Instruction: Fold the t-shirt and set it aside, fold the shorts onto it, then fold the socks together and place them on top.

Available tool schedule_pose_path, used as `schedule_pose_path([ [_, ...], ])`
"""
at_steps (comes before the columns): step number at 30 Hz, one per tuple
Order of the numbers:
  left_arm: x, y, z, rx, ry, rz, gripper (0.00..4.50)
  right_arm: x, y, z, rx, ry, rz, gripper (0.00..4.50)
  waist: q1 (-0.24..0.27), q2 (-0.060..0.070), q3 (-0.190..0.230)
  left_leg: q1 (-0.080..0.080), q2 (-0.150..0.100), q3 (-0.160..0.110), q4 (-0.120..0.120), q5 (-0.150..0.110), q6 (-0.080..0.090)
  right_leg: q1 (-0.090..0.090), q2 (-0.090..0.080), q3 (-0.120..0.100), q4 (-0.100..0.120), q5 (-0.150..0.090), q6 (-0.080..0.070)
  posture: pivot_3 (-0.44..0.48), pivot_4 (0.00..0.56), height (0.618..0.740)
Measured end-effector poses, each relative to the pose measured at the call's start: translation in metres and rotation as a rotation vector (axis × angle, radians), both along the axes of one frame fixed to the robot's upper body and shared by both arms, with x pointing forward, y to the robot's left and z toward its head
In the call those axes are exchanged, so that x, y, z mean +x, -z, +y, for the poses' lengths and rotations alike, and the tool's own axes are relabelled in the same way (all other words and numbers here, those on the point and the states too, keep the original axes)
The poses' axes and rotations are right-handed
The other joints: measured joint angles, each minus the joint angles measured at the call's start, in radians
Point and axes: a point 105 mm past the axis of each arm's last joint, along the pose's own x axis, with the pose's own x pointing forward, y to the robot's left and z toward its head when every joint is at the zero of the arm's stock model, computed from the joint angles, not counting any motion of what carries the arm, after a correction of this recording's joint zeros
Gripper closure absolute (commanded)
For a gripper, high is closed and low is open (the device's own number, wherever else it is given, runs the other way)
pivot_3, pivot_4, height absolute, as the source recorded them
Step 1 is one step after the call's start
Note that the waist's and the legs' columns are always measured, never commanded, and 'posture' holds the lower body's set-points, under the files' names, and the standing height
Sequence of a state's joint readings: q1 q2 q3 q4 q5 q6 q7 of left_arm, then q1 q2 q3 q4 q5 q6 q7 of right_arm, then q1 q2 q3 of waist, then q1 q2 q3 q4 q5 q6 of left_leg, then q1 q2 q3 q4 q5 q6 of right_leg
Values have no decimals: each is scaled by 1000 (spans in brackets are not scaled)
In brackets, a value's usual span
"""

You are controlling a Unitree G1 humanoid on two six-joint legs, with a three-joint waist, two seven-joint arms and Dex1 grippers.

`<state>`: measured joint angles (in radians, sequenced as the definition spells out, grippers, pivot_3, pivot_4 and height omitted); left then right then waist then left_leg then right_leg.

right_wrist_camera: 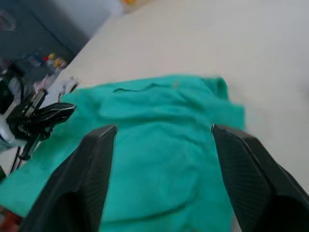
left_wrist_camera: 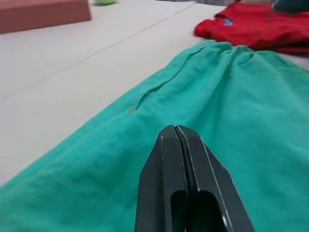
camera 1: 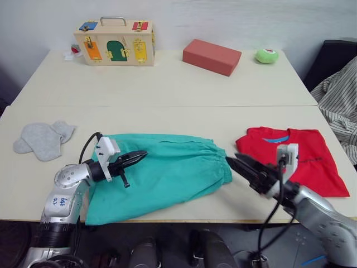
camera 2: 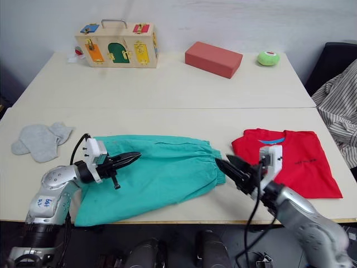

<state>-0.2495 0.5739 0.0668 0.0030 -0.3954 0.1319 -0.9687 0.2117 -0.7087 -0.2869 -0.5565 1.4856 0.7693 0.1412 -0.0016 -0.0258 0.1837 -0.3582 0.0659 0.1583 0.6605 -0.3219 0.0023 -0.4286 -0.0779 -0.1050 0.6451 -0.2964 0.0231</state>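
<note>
Beige tabletop [camera 1: 167,84] with garments along its near edge. Socks [camera 1: 42,139]: grey pair lying flat, well apart from the left gripper [camera 1: 139,156] on its outer side. Left gripper: jaws clenched, empty, tips over the shorts [camera 1: 162,176]. Shorts: teal, spread flat between both grippers. Right gripper [camera 1: 237,163]: jaws released, spread wide beside the gathered waistband. T-shirt [camera 1: 312,162]: red, folded, just behind the right gripper.

shorts [camera 1: 167,173]: part of left edge hidden from us under the left arm
striped cloth [camera 1: 340,103]: cut by the edge
t-shirt [camera 1: 301,159]: partly behind the right tool [camera 1: 244,167]
</note>
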Motion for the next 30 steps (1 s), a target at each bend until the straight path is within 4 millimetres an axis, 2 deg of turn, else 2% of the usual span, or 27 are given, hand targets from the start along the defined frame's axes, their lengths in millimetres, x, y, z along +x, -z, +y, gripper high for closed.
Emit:
schedule_pose_path([
  [1,-1,1,-4,10,27,5,4500,-8,5,-1,15,2,78,145,-1,0,0,0,0,0,0,0,0,0,1,0,-1,0,0,0,150,740],
  [2,-2,3,-8,20,53,13,4500,-15,10,-1,30,4,145,25,-2,0,0,-1,0,0,-1,0,0,0,1,0,-1,0,1,0,150,740],
  [4,-5,8,-14,34,96,30,4500,-24,20,-1,49,28,261,25,-6,-1,0,0,0,1,-1,0,0,0,1,1,-2,0,2,0,150,740],
  [8,-7,11,-23,33,144,53,4500,-24,34,11,76,67,378,25,-2,-3,2,-2,0,0,-1,2,1,0,2,1,-4,1,5,0,150,740],
  [14,-1,14,-27,62,172,70,4500,4,34,50,168,58,352,25,-4,-4,1,-3,1,0,-1,3,1,0,4,3,-8,2,7,0,150,740],
  [19,3,34,-24,95,162,142,4500,32,31,74,224,58,315,25,-25,-6,0,-3,2,0,-1,3,1,0,4,2,-7,2,6,0,150,740],
  [22,3,46,-22,115,163,168,4500,47,32,85,235,63,296,680,-34,-6,0,-1,3,0,-2,3,0,0,4,2,-7,3,5,0,150,740],
  [28,6,49,-20,92,153,146,4500,67,43,98,218,86,276,2893,-34,-5,-6,3,3,1,-6,4,-2,1,4,2,-5,3,5,0,150,740],
  [30,6,51,-17,87,142,147,4500,74,40,107,201,80,218,3637,-40,-7,-11,4,3,2,-9,6,-3,2,4,3,-6,3,4,0,150,740],
])
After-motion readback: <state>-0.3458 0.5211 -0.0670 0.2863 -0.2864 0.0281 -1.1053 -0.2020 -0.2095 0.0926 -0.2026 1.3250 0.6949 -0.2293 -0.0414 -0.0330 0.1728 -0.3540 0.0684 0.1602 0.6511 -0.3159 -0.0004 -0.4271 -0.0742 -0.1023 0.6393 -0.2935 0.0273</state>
